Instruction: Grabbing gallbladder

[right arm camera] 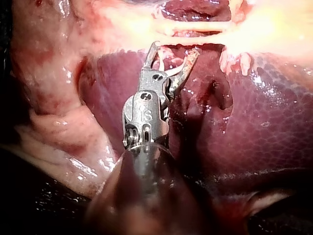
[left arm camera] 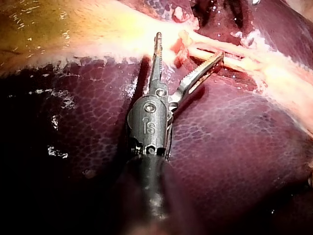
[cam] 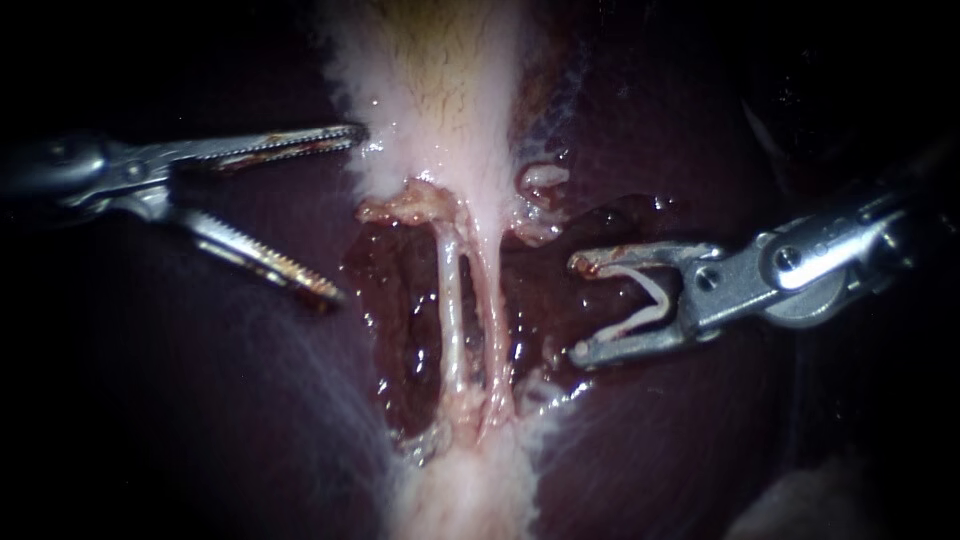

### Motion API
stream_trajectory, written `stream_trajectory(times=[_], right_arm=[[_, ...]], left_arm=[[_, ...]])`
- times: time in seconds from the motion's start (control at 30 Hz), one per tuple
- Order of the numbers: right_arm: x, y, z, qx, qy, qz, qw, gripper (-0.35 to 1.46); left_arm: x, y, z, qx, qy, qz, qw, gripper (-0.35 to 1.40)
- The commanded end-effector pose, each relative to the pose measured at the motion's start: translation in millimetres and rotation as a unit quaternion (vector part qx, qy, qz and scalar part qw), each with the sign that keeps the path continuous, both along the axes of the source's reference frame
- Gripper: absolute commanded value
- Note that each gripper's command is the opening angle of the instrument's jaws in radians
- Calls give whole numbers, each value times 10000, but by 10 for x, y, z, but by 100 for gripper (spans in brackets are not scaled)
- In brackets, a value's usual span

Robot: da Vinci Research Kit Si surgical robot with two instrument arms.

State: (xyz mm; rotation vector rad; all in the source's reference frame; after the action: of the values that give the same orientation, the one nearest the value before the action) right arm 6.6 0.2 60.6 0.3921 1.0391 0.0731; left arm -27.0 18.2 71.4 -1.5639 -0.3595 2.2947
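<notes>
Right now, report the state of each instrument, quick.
Left instrument: open, holding nothing.
Right instrument: spread wide but holding a white clip, which touches it on both sides.

Light falls brightest on the gallbladder (cam: 440, 90); edges dark, wet glints.

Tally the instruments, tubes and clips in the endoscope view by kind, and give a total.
Slender metal instruments with jaws: 2, the left instrument and the right instrument
Thin pale tubes: 2
White V-shaped clip, held between the right instrument's jaws: 1
Total: 5
</notes>
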Motion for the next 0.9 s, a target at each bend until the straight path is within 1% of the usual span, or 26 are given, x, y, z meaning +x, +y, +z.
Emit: stream_trajectory(times=[0.03,0.07,0.13,0.17,0.23,0.3,0.4,0.47,0.53,0.67,0.9], right_arm=[[0,0,1,-1,-5,2,10000,50],[0,-1,1,-1,-5,2,10000,50],[1,-1,1,-2,-5,2,10000,50],[1,-1,1,-2,-5,2,10000,50],[1,-1,1,-2,-5,2,10000,50],[1,-1,1,-2,-5,2,10000,50],[1,-1,1,-2,-5,2,10000,50],[1,-1,1,-2,-5,2,10000,50],[1,-1,1,-2,-5,2,10000,50],[0,-1,1,-2,-5,1,10000,50],[0,-1,1,-2,-5,1,10000,50]], left_arm=[[-5,3,9,-6,41,-9,10000,108],[-7,4,13,-8,58,-7,10000,106],[-12,6,28,-20,123,12,9999,101],[-12,5,31,-24,139,18,9999,99],[-13,1,41,-62,223,78,9997,96],[-14,-2,45,-40,267,86,9996,89],[-14,-4,45,-13,298,83,9995,81],[-14,-5,43,15,299,67,9995,71],[-13,-6,42,45,343,69,9994,61],[-8,-7,40,73,468,-32,9989,31],[-3,-5,36,87,567,-162,9982,-5]])
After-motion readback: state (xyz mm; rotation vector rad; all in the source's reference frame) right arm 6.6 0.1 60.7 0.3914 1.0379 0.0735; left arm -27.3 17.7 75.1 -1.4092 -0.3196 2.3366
